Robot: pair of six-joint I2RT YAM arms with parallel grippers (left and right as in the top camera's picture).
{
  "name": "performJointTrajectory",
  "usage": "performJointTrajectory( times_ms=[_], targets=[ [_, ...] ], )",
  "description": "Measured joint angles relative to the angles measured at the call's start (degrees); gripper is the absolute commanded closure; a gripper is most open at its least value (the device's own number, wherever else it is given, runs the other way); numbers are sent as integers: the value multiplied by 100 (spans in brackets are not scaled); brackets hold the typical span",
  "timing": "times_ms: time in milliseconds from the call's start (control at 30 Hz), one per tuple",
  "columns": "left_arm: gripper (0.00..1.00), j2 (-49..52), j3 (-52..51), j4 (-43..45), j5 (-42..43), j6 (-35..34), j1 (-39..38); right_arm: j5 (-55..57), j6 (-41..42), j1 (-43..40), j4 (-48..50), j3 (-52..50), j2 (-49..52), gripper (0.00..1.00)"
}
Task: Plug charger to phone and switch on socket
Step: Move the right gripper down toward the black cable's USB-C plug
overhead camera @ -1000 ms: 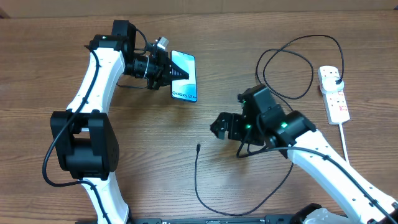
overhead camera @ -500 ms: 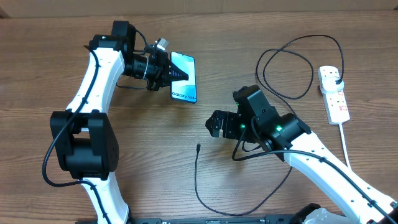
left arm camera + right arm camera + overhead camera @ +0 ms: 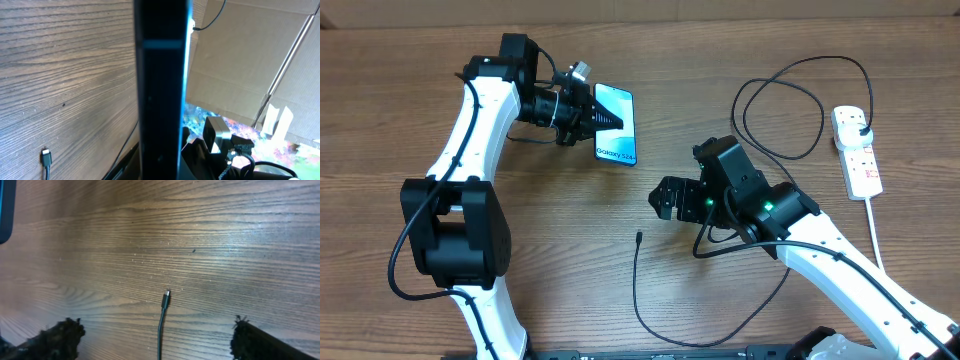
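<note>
My left gripper (image 3: 592,118) is shut on the left edge of the phone (image 3: 617,122), which shows a light blue screen with "Galaxy S24" text. In the left wrist view the phone (image 3: 160,75) is edge-on, a dark vertical bar between my jaws (image 3: 159,162). The charger's black cable lies on the table, its connector tip (image 3: 638,237) free. My right gripper (image 3: 663,200) is open and empty, just above and right of that tip. In the right wrist view the tip (image 3: 166,296) lies between my spread fingers (image 3: 155,327). The charger's white plug (image 3: 861,128) sits in the white socket (image 3: 857,152).
The cable runs down from the tip, loops along the front edge (image 3: 710,335), passes under the right arm, and loops again at the back (image 3: 790,110). The socket's thick white cord (image 3: 880,240) runs toward the front right. A phone corner (image 3: 5,210) shows in the right wrist view.
My right gripper has moved left, closer to the cable's connector tip, then nearly stopped. The left gripper and the phone have not moved.
</note>
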Motion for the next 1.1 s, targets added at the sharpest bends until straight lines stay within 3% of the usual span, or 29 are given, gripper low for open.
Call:
performJointTrajectory(
  times_ms=[367, 733, 1100],
  targets=[
    [96, 0, 0, 4, -2, 0, 0, 0, -81, 0, -516, 671, 24, 7],
    [96, 0, 0, 61, 0, 0, 129, 103, -103, 136, -662, 708, 470, 8],
    [96, 0, 0, 4, 0, 0, 839, 730, 179, 855, -649, 708, 1054, 28]
  ],
)
